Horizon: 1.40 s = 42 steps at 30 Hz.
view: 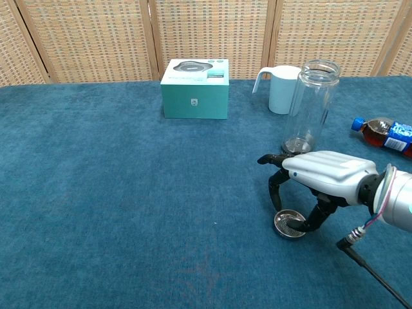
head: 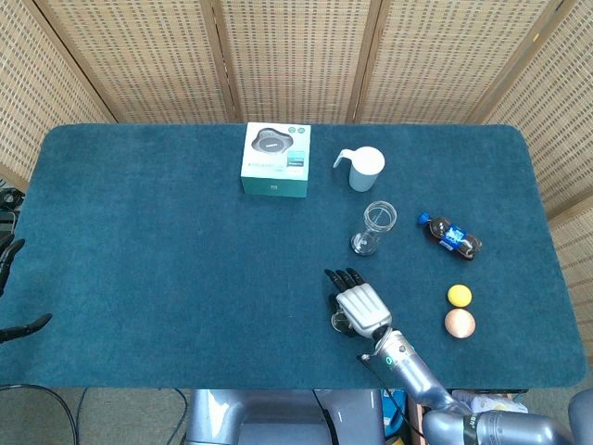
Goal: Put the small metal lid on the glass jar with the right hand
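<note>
The small metal lid [view: 288, 224] lies hollow side up on the blue table; in the head view the lid [head: 340, 324] shows only as a sliver beside the hand. My right hand [view: 325, 176] arches over it, with the fingertips [view: 274, 196] hanging above its left rim and the thumb touching its right rim. The lid rests flat on the cloth. The empty glass jar [view: 311, 103] stands upright just behind the right hand [head: 358, 305], its mouth uncovered. My left hand [head: 13, 289] shows only as dark fingers at the far left edge, spread and holding nothing.
A white pitcher [view: 281, 89] stands behind the jar and a teal box [view: 195, 88] further left. A cola bottle [view: 386, 132] lies to the right. A yellow ball [head: 459, 296] and a copper ball [head: 460, 323] sit near the right front edge.
</note>
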Motion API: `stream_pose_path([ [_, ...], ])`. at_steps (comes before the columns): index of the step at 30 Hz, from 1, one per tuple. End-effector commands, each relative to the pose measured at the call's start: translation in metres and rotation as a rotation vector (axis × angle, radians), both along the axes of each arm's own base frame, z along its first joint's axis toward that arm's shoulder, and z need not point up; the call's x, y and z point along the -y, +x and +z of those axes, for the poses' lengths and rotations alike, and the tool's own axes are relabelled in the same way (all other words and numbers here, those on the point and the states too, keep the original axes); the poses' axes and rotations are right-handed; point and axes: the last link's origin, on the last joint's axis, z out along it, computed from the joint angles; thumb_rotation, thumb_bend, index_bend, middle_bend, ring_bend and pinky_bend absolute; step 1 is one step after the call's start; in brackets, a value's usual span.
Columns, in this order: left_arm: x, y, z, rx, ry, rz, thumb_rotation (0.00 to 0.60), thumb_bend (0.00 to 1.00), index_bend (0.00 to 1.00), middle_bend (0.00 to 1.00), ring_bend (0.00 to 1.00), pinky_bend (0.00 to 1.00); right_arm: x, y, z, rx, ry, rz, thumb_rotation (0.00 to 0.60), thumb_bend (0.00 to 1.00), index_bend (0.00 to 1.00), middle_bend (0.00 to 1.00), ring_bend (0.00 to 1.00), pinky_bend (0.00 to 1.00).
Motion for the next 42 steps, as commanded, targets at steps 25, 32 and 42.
stream_pose_path([
  [25,-0.001,0.0,-0.001,-0.004,-0.005,0.004,0.6,0.08,0.0,0.0,0.0,0.0,0.002,-0.003,-0.002,-0.014,0.004,-0.007,0.6,0.58,0.65,0.0,0.0,0.0],
  [32,-0.002,-0.001,-0.001,-0.004,-0.004,0.006,0.6,0.08,0.0,0.0,0.0,0.0,0.0,0.023,0.031,0.101,-0.033,0.041,0.6,0.59,0.65,0.0,0.0,0.0],
  [42,-0.002,0.001,-0.003,-0.008,-0.007,0.001,0.6,0.08,0.0,0.0,0.0,0.0,0.038,0.057,0.115,0.19,-0.233,0.075,0.6,0.59,0.65,0.0,0.0,0.0],
])
